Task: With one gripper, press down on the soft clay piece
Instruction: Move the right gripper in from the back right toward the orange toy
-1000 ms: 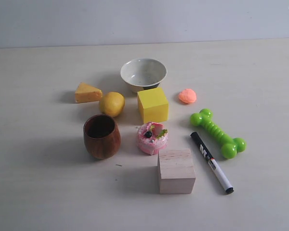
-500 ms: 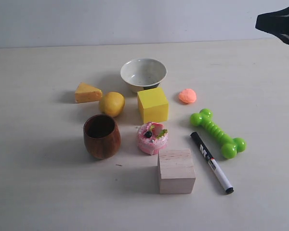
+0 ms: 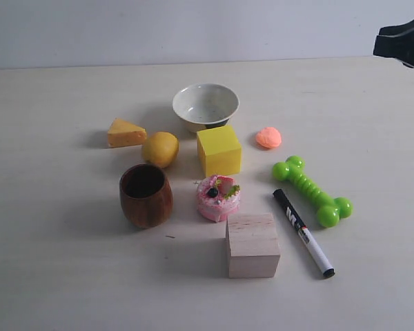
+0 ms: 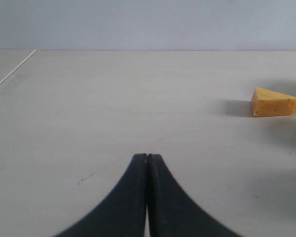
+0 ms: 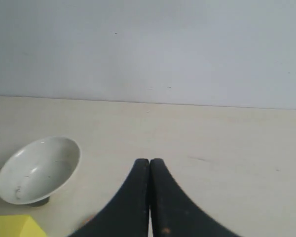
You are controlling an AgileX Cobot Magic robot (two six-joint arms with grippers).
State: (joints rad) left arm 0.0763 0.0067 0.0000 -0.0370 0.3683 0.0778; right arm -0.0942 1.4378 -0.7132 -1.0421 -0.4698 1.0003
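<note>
The soft clay piece [image 3: 268, 138], a small salmon-orange lump, lies on the table right of the yellow cube [image 3: 219, 149] and just above the green bone toy [image 3: 312, 190]. My right gripper [image 3: 379, 43] hangs at the upper right edge of the exterior view, well up and to the right of the clay. Its dark fingers are shut on nothing [image 5: 149, 161]. In the right wrist view the clay is almost wholly hidden behind those fingers. The left gripper [image 4: 147, 157] is shut and empty over bare table, out of the exterior view.
A white bowl [image 3: 205, 105], cheese wedge [image 3: 125, 133], lemon [image 3: 160, 149], wooden cup [image 3: 145, 195], pink toy cake [image 3: 219, 198], wooden block [image 3: 252, 245] and black marker [image 3: 303, 232] crowd the middle. The cheese wedge [image 4: 274, 101] also shows in the left wrist view.
The right gripper came in from the top right corner toward the left, then drew back slightly right and lower. The objects have not moved.
</note>
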